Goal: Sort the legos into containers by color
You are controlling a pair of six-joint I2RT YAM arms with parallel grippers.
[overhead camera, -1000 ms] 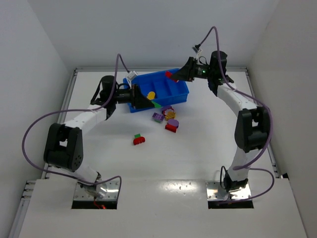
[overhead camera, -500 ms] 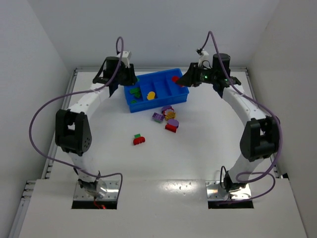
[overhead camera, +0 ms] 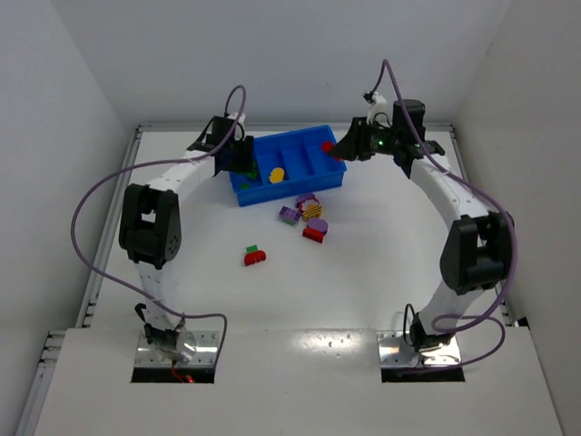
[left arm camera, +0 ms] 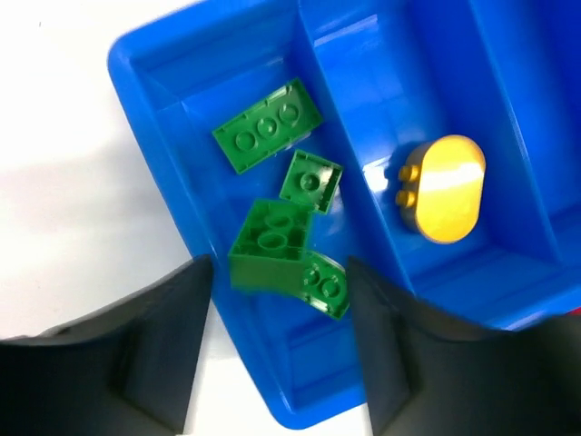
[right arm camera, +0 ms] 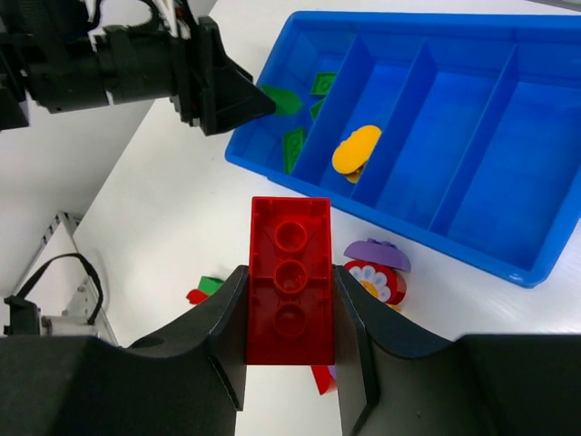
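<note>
The blue tray [overhead camera: 292, 192] stands at the back centre of the table. My left gripper [overhead camera: 245, 160] is open over the tray's leftmost compartment [left arm camera: 182, 109], where several green bricks [left arm camera: 269, 136] lie; its jaws touch none of them. A yellow brick [left arm camera: 442, 188] lies in the second compartment. My right gripper [overhead camera: 338, 149] is shut on a red brick [right arm camera: 290, 282] and holds it above the tray's right end [right arm camera: 508, 263]. The other two compartments look empty in the right wrist view.
Loose bricks lie on the table in front of the tray: a purple one [overhead camera: 289, 214], a purple, red and yellow cluster [overhead camera: 313, 210], a red one [overhead camera: 314, 233], and a red and green pair [overhead camera: 254, 255]. White walls enclose the table.
My left arm has swung from the tray's front to its left end, and green bricks now show in the leftmost compartment. My right gripper has shifted slightly right with the red brick.
</note>
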